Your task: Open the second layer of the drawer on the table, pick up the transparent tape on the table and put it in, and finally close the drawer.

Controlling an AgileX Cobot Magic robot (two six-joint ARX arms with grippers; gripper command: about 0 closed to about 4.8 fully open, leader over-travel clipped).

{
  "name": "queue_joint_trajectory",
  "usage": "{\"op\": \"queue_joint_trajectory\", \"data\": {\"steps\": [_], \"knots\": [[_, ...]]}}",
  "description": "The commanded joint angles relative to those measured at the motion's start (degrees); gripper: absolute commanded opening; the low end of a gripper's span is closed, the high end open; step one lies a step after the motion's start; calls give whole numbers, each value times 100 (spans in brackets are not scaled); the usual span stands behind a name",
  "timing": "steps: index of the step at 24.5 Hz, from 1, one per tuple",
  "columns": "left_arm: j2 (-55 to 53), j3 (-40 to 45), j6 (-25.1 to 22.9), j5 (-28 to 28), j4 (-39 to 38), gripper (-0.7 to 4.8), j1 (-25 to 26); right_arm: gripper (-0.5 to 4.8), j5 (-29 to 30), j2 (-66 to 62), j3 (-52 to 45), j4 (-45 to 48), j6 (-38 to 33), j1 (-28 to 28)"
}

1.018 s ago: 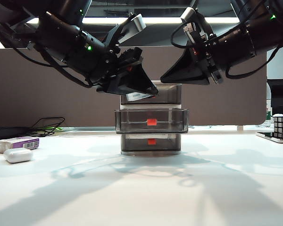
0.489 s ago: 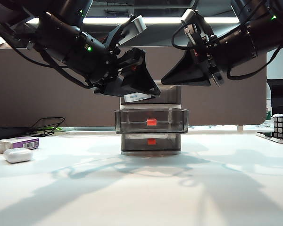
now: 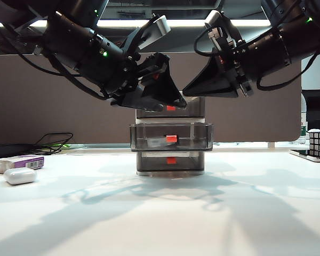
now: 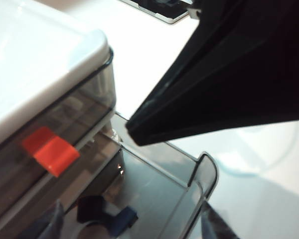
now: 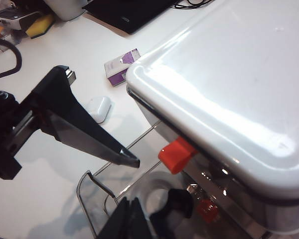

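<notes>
The left tool point(image 3: 168, 101), jaws now wide, has dropped the tape point(image 5: 159, 199) into the pulled-out middle drawer point(image 3: 171, 137). The right tool point(image 3: 194, 88) hovers nearby; its jaws are shut. Only closing remains.

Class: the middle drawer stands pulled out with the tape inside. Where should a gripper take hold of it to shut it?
Grip the red-orange handle on the second layer, coming level from the front: it is the only tab jutting from that smooth wall. The transparent tape lies inside. The left gripper hovers open and the right gripper shut above the drawer's front.
</notes>
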State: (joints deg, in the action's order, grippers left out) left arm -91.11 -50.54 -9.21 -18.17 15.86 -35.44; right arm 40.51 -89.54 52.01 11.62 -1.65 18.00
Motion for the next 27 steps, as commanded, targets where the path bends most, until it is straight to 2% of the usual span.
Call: {"op": "queue_joint_trajectory", "data": {"steps": [1, 2, 3, 4, 7, 8, 11, 13, 17, 23, 27], "knots": [[24, -13, -42, 208, 94, 344, -24, -5, 22, 44, 33, 55, 31, 4], [90, -13, -20, 540, -13, 340, -35, -5, 52, 50, 33, 63, 31, 7], [160, -13, -24, 555, -118, 333, -35, -5, 61, 90, 33, 63, 31, 7], [278, -13, -24, 551, -284, 282, -33, -5, 59, 133, 35, 66, 33, 7], [715, -13, -177, 503, -944, 19, -33, -5, 50, 321, 37, 179, 37, 11], [994, -4, -264, 476, -1333, -5, -33, -5, -11, 433, 42, 352, 33, 11], [1292, 2, -275, -426, -1803, -5, -33, -5, -188, 380, 310, 407, 20, 11], [1268, 2, -280, -608, -2035, -5, -31, -5, -238, 236, 588, 286, 20, 13], [804, 2, -275, -595, -2197, -5, -37, -5, -293, -345, 1408, 50, 42, 11], [129, 0, -122, -258, -1449, -5, -39, -5, -293, -1126, 2114, -295, 39, 15], [-15, -2, -101, -212, -1290, -5, -37, -5, -339, -1314, 2114, -350, 42, 15]]}}
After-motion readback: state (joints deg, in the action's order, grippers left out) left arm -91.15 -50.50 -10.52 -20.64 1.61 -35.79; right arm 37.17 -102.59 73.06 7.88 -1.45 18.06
